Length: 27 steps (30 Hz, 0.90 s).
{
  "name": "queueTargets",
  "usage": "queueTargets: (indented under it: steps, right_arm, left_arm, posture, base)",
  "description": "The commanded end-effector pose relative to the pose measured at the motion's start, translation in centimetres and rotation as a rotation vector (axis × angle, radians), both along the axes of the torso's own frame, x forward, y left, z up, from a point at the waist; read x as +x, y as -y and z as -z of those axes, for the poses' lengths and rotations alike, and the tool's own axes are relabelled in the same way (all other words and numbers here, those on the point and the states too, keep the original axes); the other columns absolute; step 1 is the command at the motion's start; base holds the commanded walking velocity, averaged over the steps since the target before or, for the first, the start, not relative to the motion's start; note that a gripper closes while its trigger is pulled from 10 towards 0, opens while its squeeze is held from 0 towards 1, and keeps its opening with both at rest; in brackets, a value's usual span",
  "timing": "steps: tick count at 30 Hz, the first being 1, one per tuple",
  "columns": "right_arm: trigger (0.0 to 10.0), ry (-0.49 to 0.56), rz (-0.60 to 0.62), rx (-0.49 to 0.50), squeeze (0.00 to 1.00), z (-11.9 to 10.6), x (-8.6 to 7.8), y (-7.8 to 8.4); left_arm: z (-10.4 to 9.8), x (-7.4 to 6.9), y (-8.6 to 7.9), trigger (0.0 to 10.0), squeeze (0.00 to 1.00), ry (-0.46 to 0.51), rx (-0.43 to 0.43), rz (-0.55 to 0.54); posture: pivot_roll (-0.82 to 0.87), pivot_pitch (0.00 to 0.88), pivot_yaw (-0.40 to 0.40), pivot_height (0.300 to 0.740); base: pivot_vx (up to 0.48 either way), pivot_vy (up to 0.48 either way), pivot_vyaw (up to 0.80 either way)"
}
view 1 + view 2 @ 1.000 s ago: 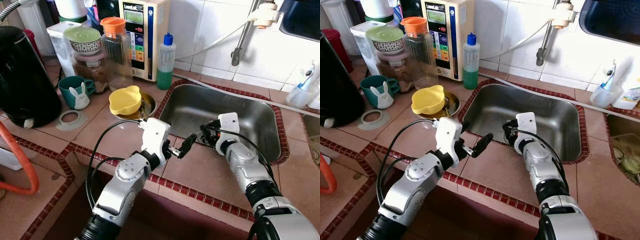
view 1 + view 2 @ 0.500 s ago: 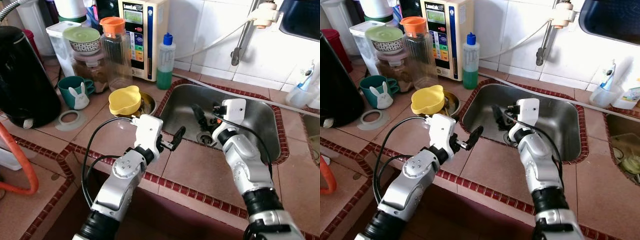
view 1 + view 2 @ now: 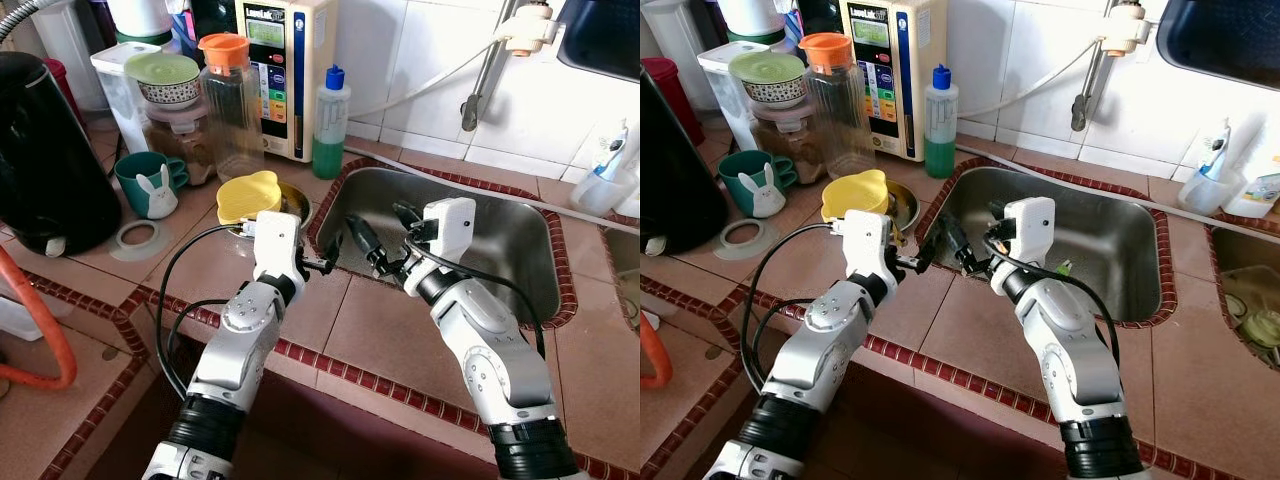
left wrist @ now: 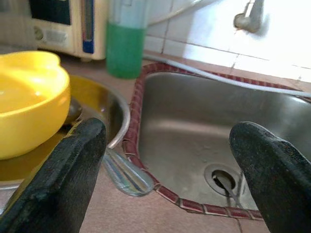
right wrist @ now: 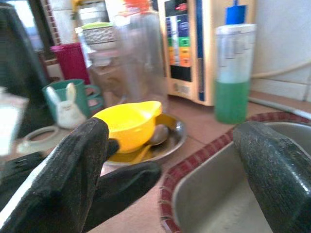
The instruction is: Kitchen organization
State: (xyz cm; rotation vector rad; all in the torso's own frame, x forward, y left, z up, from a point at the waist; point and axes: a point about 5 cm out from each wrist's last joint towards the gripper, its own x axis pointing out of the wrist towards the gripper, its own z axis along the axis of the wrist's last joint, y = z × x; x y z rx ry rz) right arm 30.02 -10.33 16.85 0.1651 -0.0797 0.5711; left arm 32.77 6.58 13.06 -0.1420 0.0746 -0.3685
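Your left gripper point(image 3: 333, 252) hangs over the near left rim of the sink point(image 3: 480, 245), just right of the yellow bowl point(image 3: 248, 196). Jaws are wide apart and hold nothing; in the left wrist view the two fingers point(image 4: 63, 179) frame the sink basin and its drain point(image 4: 222, 178).

Your right gripper point(image 3: 380, 240) sits over the left part of the sink, fingers pointing left toward the left gripper. Jaws are spread wide, empty. The right wrist view looks between its fingers point(image 5: 58, 179) at the yellow bowl and the left gripper's black tips close in front.

The yellow bowl rests in a metal plate point(image 3: 294, 205) on the desk point(image 3: 400, 340), touching the sink's left rim. A spoon point(image 5: 155, 135) lies in the plate beside the bowl. A clear curved piece point(image 4: 127, 175) lies on the desk against the plate's near edge; you cannot tell what it is.

Far of the plate: green soap bottle point(image 3: 329, 125), a beige appliance point(image 3: 283, 70), a jar with an orange lid point(image 3: 232, 100). Left of that, a green rabbit mug point(image 3: 150, 185), a black kettle point(image 3: 45, 160), and a grey ring point(image 3: 140, 238) on the desk.

A small green item point(image 3: 1064, 267) lies in the sink, right of the right wrist.
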Motion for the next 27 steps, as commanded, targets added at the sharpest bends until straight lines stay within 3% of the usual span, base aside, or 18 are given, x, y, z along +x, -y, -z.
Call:
queueTargets:
  steps: [1,10,11,12,13,15,20,22,23,27]
  right_arm:
    - [10.0,0.007,-0.029,-0.011,0.0,-0.3,-0.4,-0.4]
    - [10.0,0.001,-0.064,-0.049,0.0,-0.7,-0.9,-1.2]
    - [10.0,-0.001,-0.065,-0.052,0.0,-0.7,-1.0,-1.2]
    - [10.0,-0.003,-0.065,-0.058,0.0,-0.7,-1.0,-1.2]
    - [10.0,-0.004,-0.065,-0.064,0.0,-0.6,-1.0,-1.2]
    - [10.0,-0.007,-0.065,-0.068,0.0,-0.6,-1.1,-1.2]
    - [10.0,-0.011,-0.063,-0.069,0.0,-0.6,-1.1,-1.2]
    - [10.0,-0.011,-0.063,-0.07,0.0,-0.6,-1.0,-1.3]
    - [10.0,-0.012,-0.063,-0.069,0.0,-0.7,-1.0,-1.3]
    - [10.0,-0.013,-0.061,-0.07,0.0,-0.7,-1.0,-1.3]
  left_arm:
    - [-0.1,0.4,0.3,10.0,0.0,-0.01,-0.012,-0.006]
    - [0.4,2.0,0.7,10.0,0.0,-0.126,-0.001,-0.108]
    - [0.4,2.0,0.8,10.0,0.32,-0.126,-0.003,-0.103]
    - [0.5,1.9,0.9,10.0,0.9,-0.128,0.001,-0.098]
    - [0.7,1.8,0.9,10.0,1.0,-0.13,0.007,-0.089]
    - [0.9,1.8,0.8,10.0,1.0,-0.129,0.029,-0.089]
    - [1.2,1.7,0.7,10.0,1.0,-0.068,0.182,-0.103]
    - [1.3,1.6,0.8,10.0,0.95,-0.07,0.2,-0.1]
    - [1.7,1.4,1.1,10.0,0.0,-0.103,0.185,-0.09]
    - [2.0,1.3,1.5,10.0,0.0,-0.11,0.204,-0.072]
  posture:
    - [0.05,0.0,-0.014,0.74]
    - [0.04,0.0,-0.013,0.74]
    - [0.04,0.0,-0.013,0.74]
    - [0.04,0.0,-0.013,0.74]
    - [0.04,0.0,-0.013,0.74]
    - [0.04,0.0,-0.013,0.74]
    - [0.05,0.0,-0.013,0.74]
    - [0.05,0.0,-0.013,0.74]
    - [0.05,0.0,-0.013,0.74]
    - [0.05,0.0,-0.012,0.74]
  base:
    - [0.0,0.0,0.0]
    - [0.0,0.0,0.0]
    - [0.0,0.0,0.0]
    - [0.0,0.0,0.0]
    - [0.0,0.0,0.0]
    - [0.0,0.0,0.0]
    - [0.0,0.0,0.0]
    - [0.0,0.0,0.0]
    - [0.0,0.0,0.0]
    - [0.0,0.0,0.0]
